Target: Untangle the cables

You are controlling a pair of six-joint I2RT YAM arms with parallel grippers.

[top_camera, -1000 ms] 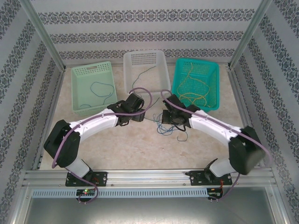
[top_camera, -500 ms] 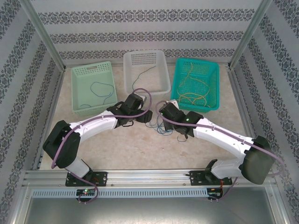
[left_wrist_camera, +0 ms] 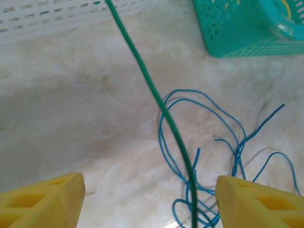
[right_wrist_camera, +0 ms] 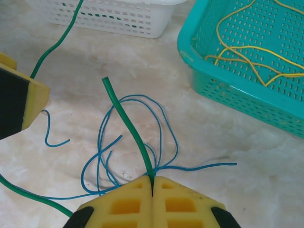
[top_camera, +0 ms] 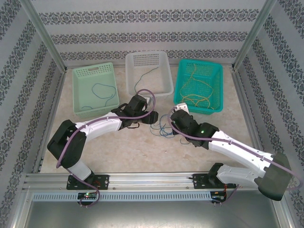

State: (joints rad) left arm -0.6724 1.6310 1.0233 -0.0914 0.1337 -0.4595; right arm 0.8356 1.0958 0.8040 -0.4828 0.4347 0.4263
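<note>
Green cable [right_wrist_camera: 127,121] in R gripper [right_wrist_camera: 152,183] (tight)

The left end effector [left_wrist_camera: 151,202] has its fingertips wide apart, with a green cable [left_wrist_camera: 156,97] passing between them and touching neither. Blue cables [left_wrist_camera: 237,145] lie looped on the desk [left_wrist_camera: 71,109], near a white basket [left_wrist_camera: 47,16] and a teal basket [left_wrist_camera: 247,28].

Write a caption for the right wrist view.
Right gripper pinches a green cable over blue cables near a teal basket.

right arm [top_camera: 237,148] sinks flatter, elbow swings out twd near-right corner. right gripper [right_wrist_camera: 152,179], pinching green cable [right_wrist_camera: 128,128], slides a bit right & nearer, uncovering more of the blue cables [top_camera: 163,128]. left gripper [left_wrist_camera: 151,197] reaches further right, closing in on that tangle.
</note>
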